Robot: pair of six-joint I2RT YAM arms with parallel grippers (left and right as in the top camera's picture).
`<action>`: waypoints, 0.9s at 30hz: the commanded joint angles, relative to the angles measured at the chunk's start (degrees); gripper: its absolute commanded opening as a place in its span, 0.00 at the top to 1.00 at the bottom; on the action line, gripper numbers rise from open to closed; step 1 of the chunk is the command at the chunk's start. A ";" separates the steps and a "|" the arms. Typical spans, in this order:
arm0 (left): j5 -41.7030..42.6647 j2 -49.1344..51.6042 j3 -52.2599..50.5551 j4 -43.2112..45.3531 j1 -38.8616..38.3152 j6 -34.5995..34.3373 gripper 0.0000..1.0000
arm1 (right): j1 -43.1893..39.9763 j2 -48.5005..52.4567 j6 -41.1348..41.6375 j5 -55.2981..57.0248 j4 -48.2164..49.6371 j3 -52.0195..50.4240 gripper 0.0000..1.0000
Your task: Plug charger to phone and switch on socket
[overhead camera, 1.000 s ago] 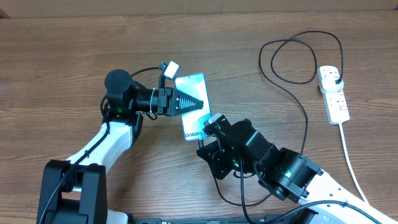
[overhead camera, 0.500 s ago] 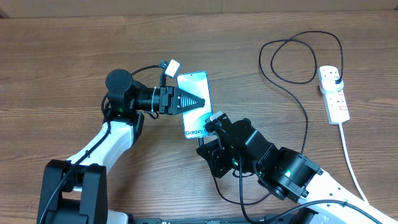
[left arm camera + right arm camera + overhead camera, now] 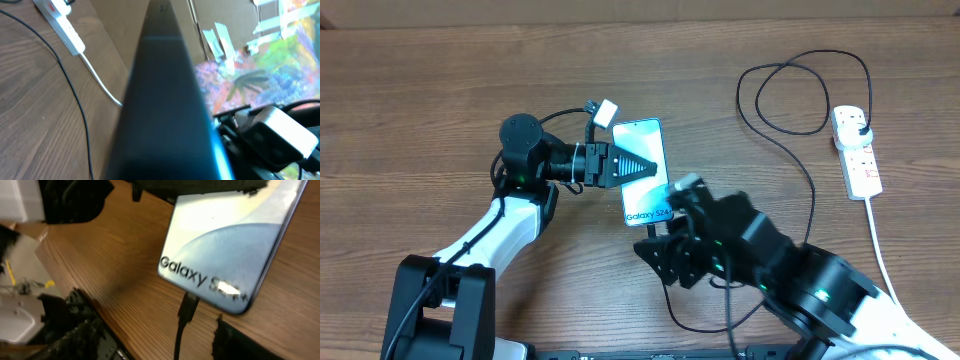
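The phone (image 3: pixel 651 196) is held up above the wooden table with my left gripper (image 3: pixel 642 167) shut on its upper half, the black fingers over the light blue screen. In the left wrist view the phone's dark edge (image 3: pixel 165 110) fills the middle. The charger (image 3: pixel 812 200) runs as a thin black cable from the socket (image 3: pixel 857 152) at the far right, loops, and ends at the phone's lower short edge. Its connector (image 3: pixel 188 307) sits in the phone (image 3: pixel 230 245) below the "Galaxy" text. My right gripper (image 3: pixel 160 342) is open, one finger (image 3: pixel 75 335) on each side of the cable, touching nothing.
The socket's thick white lead (image 3: pixel 882 255) trails toward the table's front right. The charger's loop (image 3: pixel 800 95) lies on the table left of the socket. In the left wrist view the socket (image 3: pixel 60 20) and the cable (image 3: pixel 70 85) show at the upper left.
My right gripper has opened off the charger's connector and drawn back toward the lower right. The connector stays in the phone. The left gripper and phone have shifted slightly right.
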 commanded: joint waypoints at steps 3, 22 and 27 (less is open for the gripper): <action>-9.35 -0.02 0.94 0.20 -2.14 -0.50 0.96 | -0.13 -9.18 0.22 1.11 -4.11 2.64 0.00; -19.21 17.18 28.89 -70.07 -2.67 47.08 0.96 | -0.13 -21.31 2.80 8.72 -15.21 2.64 0.00; -35.10 17.88 28.89 -90.29 -1.57 63.04 0.96 | -0.13 -21.31 4.04 9.03 -15.06 2.64 0.00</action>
